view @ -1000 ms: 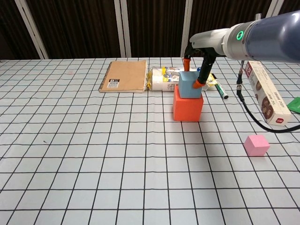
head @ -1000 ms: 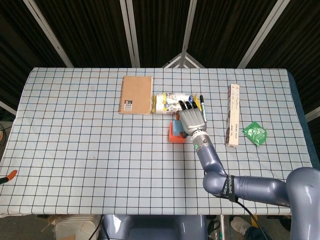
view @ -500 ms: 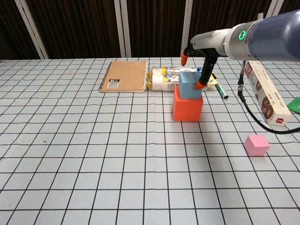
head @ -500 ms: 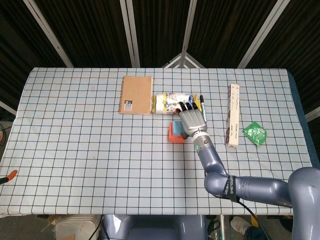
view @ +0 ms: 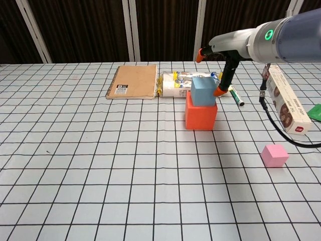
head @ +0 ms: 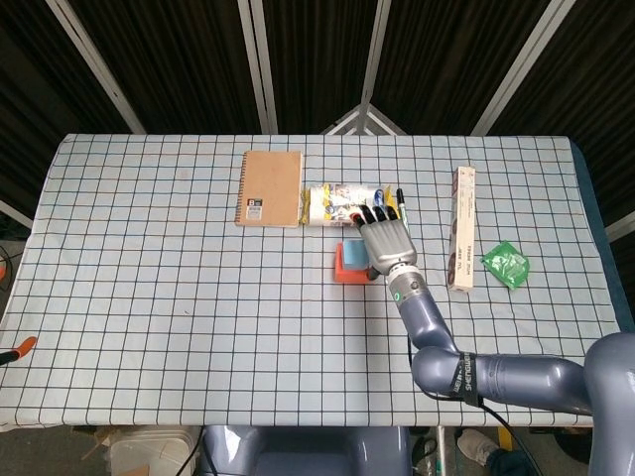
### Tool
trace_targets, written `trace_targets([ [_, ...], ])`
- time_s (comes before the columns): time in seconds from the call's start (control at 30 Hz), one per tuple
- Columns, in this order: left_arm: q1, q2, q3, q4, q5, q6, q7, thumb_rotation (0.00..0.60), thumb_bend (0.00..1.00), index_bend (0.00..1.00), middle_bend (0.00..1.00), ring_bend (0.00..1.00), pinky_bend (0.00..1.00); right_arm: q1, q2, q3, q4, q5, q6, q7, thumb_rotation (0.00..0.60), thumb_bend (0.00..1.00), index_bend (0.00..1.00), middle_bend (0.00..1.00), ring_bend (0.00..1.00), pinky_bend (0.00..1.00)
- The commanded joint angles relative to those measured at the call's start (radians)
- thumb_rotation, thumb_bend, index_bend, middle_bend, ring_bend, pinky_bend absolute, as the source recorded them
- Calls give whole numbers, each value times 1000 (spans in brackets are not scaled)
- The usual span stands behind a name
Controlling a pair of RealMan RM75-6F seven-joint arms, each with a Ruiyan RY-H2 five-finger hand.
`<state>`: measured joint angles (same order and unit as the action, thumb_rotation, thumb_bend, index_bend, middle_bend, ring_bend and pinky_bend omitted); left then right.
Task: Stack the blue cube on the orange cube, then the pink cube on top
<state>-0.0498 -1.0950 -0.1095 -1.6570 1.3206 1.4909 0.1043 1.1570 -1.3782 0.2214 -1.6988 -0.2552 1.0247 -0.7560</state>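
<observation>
a lab (checked cloth table (head: 149, 297), dark curtains (view: 75, 30)).

The blue cube (view: 203, 91) sits on the orange cube (view: 200, 115), and the right hand (view: 220, 60) hangs just above and to the right of them with its fingers apart. Close behind the stack lie a packet (view: 176, 84) and a marker (view: 235, 96). The pink cube (view: 274, 155) has bare table (view: 100, 165) all around it, with a long box (view: 282, 103) a little way behind.

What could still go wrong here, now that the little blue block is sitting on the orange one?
The robot hand is open but close to the blue cube; one fingertip hangs beside its right edge and might nudge it off the orange cube. The blue cube is smaller, so the pink cube gets a narrow landing spot and may topple the stack.
</observation>
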Motion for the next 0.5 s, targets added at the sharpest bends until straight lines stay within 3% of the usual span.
trace_targets([
  [0.03, -1, -1, 1, -1, 2, 0, 2, 600, 124, 71, 0, 0, 0, -25, 31, -11, -30, -18, 18, 18, 600, 278, 116, 0, 0, 0],
  [0.3, 5, 3, 1, -3, 1, 7, -9, 600, 124, 71, 0, 0, 0, -175, 160, -86, -130, -191, 64, 140, 600, 277, 115, 0, 0, 0],
  [0.5, 5, 4, 3, -6, 7, 8, -11, 600, 124, 71, 0, 0, 0, -300, 239, -156, -131, -340, 47, 262, 600, 278, 119, 0, 0, 0],
])
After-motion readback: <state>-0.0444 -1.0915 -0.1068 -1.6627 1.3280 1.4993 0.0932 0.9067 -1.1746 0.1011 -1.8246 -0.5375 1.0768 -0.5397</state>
